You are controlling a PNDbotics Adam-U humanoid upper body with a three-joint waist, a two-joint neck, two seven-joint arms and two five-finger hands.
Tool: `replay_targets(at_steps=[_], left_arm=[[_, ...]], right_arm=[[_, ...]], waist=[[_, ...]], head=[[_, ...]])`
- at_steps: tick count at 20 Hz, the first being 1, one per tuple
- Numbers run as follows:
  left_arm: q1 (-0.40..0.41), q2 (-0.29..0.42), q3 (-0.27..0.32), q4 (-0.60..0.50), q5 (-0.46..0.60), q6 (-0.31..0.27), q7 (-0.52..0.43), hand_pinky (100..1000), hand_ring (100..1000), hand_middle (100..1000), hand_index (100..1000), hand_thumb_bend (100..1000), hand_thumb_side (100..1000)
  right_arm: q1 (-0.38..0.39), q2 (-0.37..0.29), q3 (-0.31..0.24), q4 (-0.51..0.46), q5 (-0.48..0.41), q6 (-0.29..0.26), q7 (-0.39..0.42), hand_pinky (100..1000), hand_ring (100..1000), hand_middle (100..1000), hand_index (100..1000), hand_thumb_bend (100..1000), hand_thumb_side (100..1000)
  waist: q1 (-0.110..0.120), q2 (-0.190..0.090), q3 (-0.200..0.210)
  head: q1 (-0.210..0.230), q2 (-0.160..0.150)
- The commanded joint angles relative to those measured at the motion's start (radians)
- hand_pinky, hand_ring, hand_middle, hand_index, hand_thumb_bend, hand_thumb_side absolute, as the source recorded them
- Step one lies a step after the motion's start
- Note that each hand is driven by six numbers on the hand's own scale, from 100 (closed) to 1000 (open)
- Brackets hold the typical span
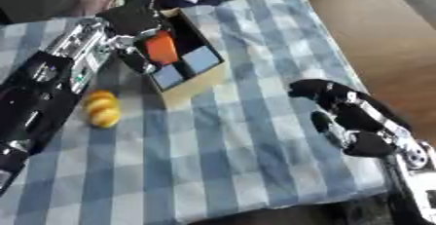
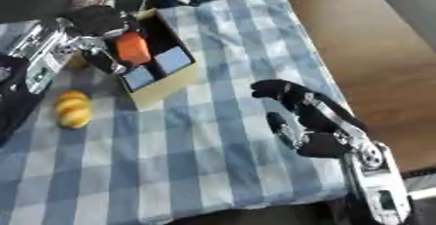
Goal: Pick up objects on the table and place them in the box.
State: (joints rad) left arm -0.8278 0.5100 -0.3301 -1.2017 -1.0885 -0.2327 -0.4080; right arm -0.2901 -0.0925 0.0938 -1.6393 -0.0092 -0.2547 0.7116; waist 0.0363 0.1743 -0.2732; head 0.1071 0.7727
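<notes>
Left hand (image 1: 136, 22) is over the box (image 1: 197, 80), fingers curled round an orange object (image 1: 161, 47) that sits inside the box opening, against its left side. Can't tell if the object rests on the box floor or hangs in my grip. Box is cardboard with a dark interior and stands near the far left of the table (image 1: 255, 136), on the blue-and-white checked cloth. Two light blue squares (image 1: 187, 65) show inside it, just nearer to me than the orange object.

Yellow lumpy object (image 1: 102, 108) lies on the cloth near the table's left edge, nearer to me than the box and just apart from it, close beside my left forearm.

Right hand (image 2: 298, 117) is at the table's right edge, over the cloth, fingers relaxed and slightly bent, holding nothing, well apart from the box.
</notes>
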Motion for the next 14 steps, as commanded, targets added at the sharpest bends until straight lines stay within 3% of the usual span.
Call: replay_targets(at_steps=[1,10,14], left_arm=[[-0.015,0.028,0.01,-0.008,-0.004,0.003,-0.029,659,590,665,819,401,176],[-0.011,0.065,0.018,-0.046,0.031,-0.007,-0.109,732,699,765,857,431,271],[-0.007,0.103,0.03,-0.103,0.089,-0.009,-0.13,735,698,752,844,410,260]], right_arm=[[-0.01,-0.003,0.0,-0.011,-0.005,0.002,-0.002,1000,878,863,891,100,377],[-0.007,-0.003,-0.003,-0.01,-0.003,0.003,-0.004,1000,878,863,891,100,378],[-0.005,-0.004,-0.005,-0.01,-0.002,0.003,-0.005,1000,878,864,891,100,378]], waist=[[0.001,-0.002,0.001],[0.001,-0.007,0.006],[0.002,-0.01,0.011]], head=[[-0.002,-0.003],[-0.007,-0.003],[-0.012,-0.003]])
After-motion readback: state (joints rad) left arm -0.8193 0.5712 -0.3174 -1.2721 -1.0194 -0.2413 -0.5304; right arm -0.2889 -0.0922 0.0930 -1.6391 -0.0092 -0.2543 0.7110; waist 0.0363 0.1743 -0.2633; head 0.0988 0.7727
